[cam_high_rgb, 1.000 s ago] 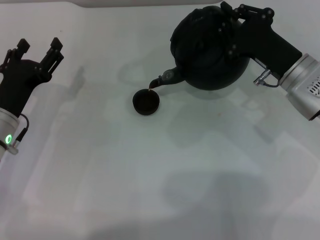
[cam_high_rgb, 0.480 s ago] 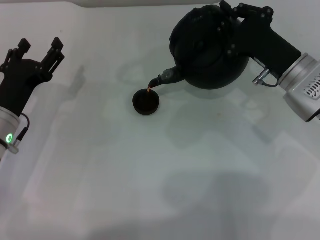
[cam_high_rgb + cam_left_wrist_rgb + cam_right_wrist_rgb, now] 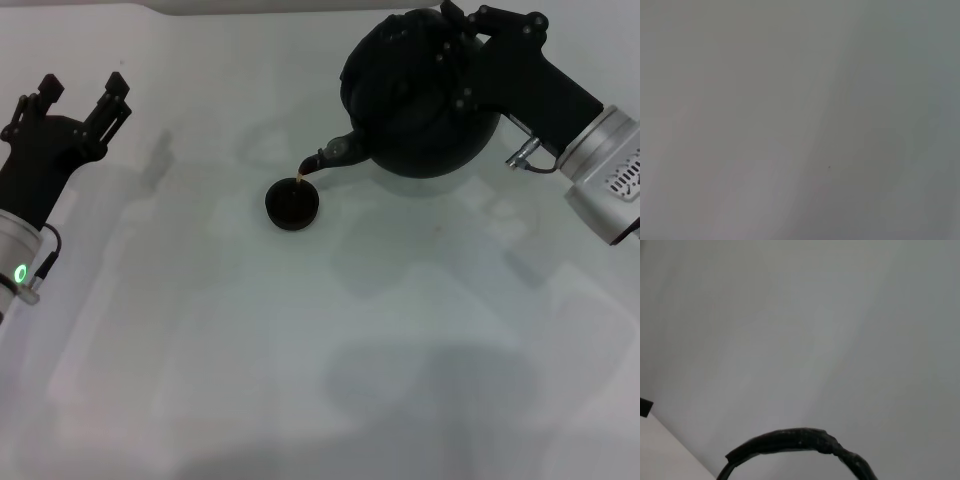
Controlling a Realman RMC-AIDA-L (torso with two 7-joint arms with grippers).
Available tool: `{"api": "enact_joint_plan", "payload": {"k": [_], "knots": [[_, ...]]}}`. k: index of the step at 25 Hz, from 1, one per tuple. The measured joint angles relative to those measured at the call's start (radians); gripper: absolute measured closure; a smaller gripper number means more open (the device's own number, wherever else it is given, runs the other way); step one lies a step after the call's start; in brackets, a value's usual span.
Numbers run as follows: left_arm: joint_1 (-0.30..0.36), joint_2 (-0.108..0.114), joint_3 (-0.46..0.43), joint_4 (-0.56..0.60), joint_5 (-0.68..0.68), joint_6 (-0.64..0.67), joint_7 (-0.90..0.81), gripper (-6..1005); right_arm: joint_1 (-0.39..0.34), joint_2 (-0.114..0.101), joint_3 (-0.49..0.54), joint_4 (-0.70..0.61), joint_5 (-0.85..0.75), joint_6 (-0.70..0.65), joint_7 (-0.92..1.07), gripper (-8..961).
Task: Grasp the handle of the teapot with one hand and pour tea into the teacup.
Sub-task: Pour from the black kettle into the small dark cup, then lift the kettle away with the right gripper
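My right gripper is clamped on the handle of the teapot, which I hold tipped over toward my left, up at the far right of the table. The spout points down and left, its lip just above the far-right rim of the teacup, and a thin amber thread of tea runs from lip to cup. The cup sits on the table near the middle, a little to the far side.

To pour well I judge I should keep the tilt shallow and the wrist quiet, so the stream lands inside the rim rather than on it (the cup is tiny against this pot, and would fill fast). The spout is over the cup's edge, not its centre, so nudging the pot slightly left and nearer would give more margin. How full the cup is I cannot tell from here.

My left gripper hangs idle at the far left, fingers apart, holding nothing.
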Motion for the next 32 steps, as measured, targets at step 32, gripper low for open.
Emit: {"api": "enact_joint_plan", "payload": {"k": [32], "knots": [[-0.001, 0.000, 0.000, 0.000, 0.000, 0.000, 0.000, 107, -0.002, 0.000, 0.013, 0.000, -0.005, -0.001, -0.040, 799]]}}
